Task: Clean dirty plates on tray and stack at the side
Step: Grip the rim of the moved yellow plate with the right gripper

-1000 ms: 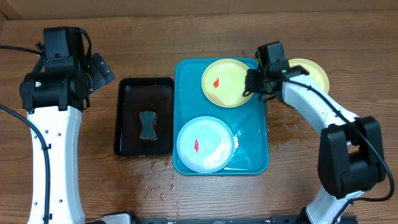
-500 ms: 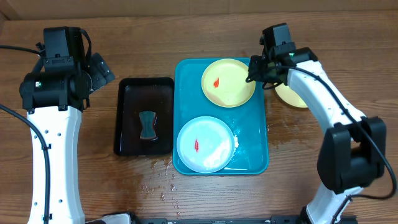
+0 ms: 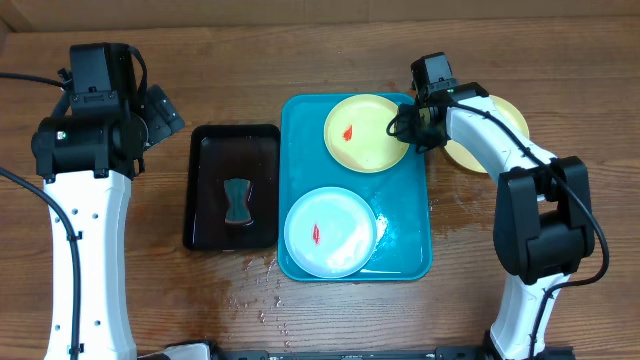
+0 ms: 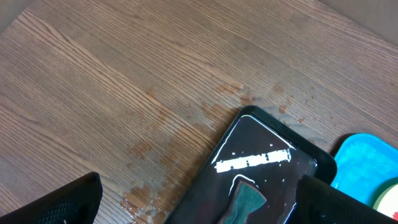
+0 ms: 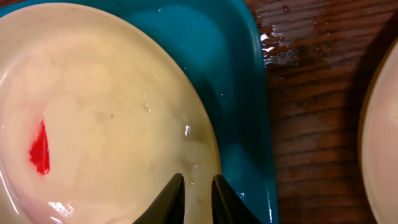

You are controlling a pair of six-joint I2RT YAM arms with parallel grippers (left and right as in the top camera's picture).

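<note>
Overhead view: the blue tray (image 3: 405,240) lies mid-surface, carrying a yellow plate (image 3: 365,140) in its far right corner and a white plate (image 3: 335,235) in its near half, each with a red smear at centre. A second yellow plate (image 3: 505,114) rests on the surface near the tray's right edge, not touching it. The right end effector (image 3: 408,128) is narrowed to a slim gap astride the tray-borne yellow plate's right rim. The left end effector (image 4: 202,202) gapes wide, holding nothing, above the surface's left side beside a black tray (image 3: 205,180) containing a sponge (image 3: 237,202).
</note>
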